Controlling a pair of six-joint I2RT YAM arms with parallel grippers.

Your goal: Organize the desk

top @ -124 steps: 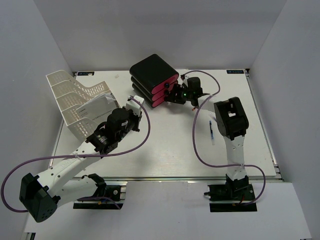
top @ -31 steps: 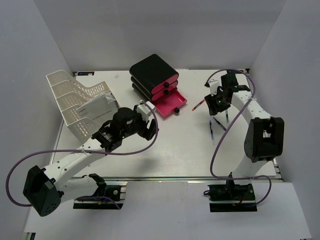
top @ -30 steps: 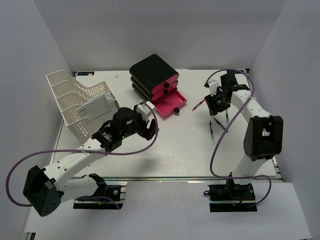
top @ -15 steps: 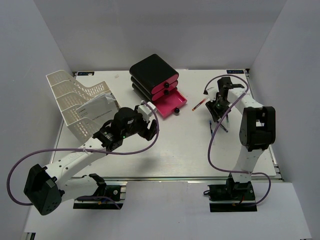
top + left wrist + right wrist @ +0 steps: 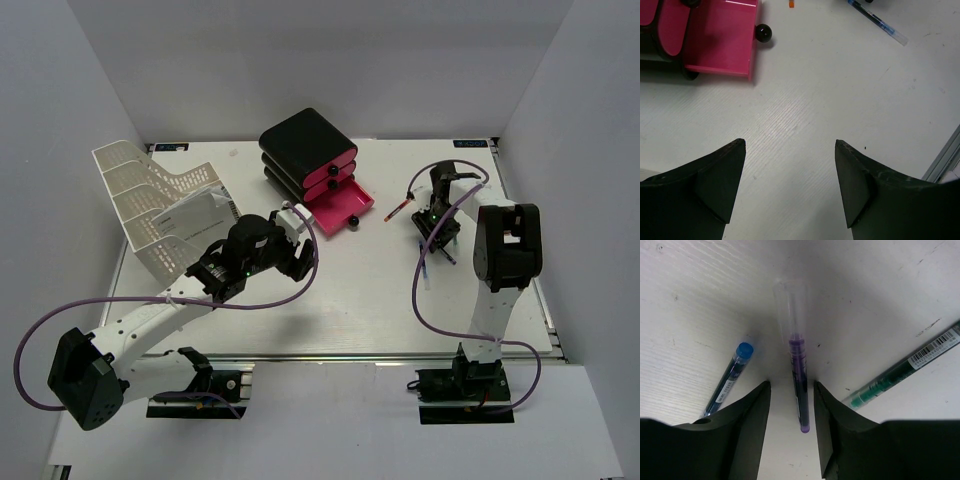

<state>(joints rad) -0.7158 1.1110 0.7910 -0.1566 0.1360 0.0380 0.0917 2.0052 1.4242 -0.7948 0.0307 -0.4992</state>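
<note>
The desk [image 5: 350,300] is a white tabletop inside grey walls. My right gripper [image 5: 437,228] points down at a cluster of pens at the right. In the right wrist view its jaws [image 5: 790,390] straddle a purple pen [image 5: 797,370] lying on the desk, with a narrow gap on each side. A blue pen [image 5: 730,375] lies just left of it and a green pen [image 5: 905,372] to the right. My left gripper [image 5: 303,262] hovers open over bare desk [image 5: 805,115] near the middle, holding nothing.
A black-and-pink drawer unit [image 5: 305,150] stands at the back, its bottom pink drawer [image 5: 345,208] pulled open, its black knob [image 5: 763,33] toward the middle. A red pen [image 5: 398,208] lies between drawer and right gripper. A white mesh tray [image 5: 150,200] holding paper [image 5: 195,215] stands at the left.
The right gripper has swung from the back right down onto the pens and its jaws have narrowed around the purple pen. The bottom drawer has come open. The left arm barely moved.
</note>
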